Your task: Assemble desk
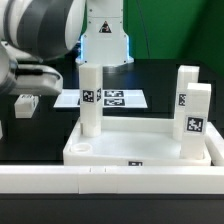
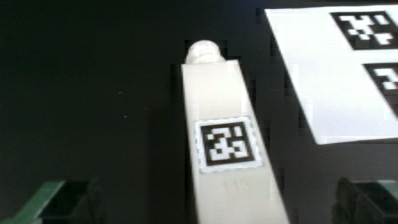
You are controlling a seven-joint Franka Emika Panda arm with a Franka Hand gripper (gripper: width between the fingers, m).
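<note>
Claw (image 2: 205, 205) released, fingers either side of leg (image 2: 222, 130); marker board (image 2: 338, 70) just beside, tabletop (image 1: 140, 152) w/ three legs upright.

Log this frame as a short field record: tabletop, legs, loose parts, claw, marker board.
tabletop: white tray, rim up, against the front rail
legs upright on tabletop: three, one at exterior view's left, two at its right
loose leg: one lying on the black table, exterior view's left
claw: open, fingers either side of a tagged leg, not touching
marker board: flat behind the tabletop
</note>
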